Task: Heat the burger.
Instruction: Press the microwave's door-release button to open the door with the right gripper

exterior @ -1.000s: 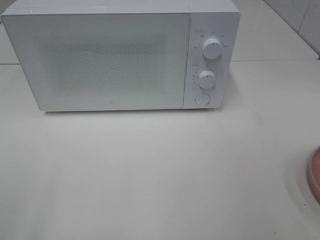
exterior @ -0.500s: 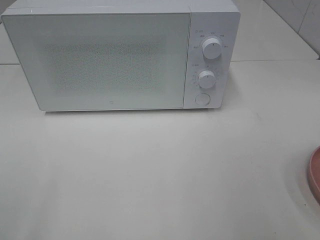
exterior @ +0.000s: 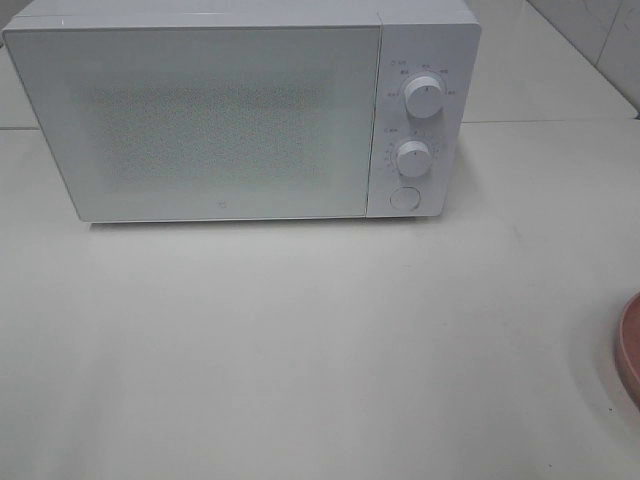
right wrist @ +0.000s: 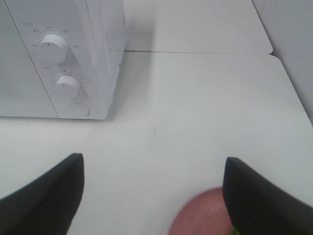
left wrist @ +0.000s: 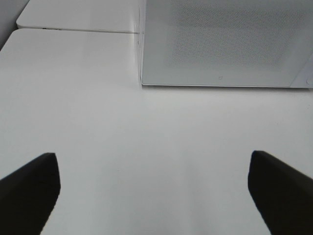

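Left gripper [left wrist: 151, 161] and right gripper [right wrist: 152, 159] both gape, empty. The microwave [exterior: 220, 120] ahead of them is shut; anything fetched first would likely be stranded outside.

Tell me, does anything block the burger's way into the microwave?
Yes: the door of the microwave is shut. Otherwise nothing visible stands on the table between the pink plate and it.

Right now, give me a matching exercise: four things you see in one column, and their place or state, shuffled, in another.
1 white microwave's flat door
2 round pink plate
3 left gripper
4 round white push button

a open
b under the lower white knob
c shut
d white table's right edge

Pairs: 1-c, 2-d, 3-a, 4-b
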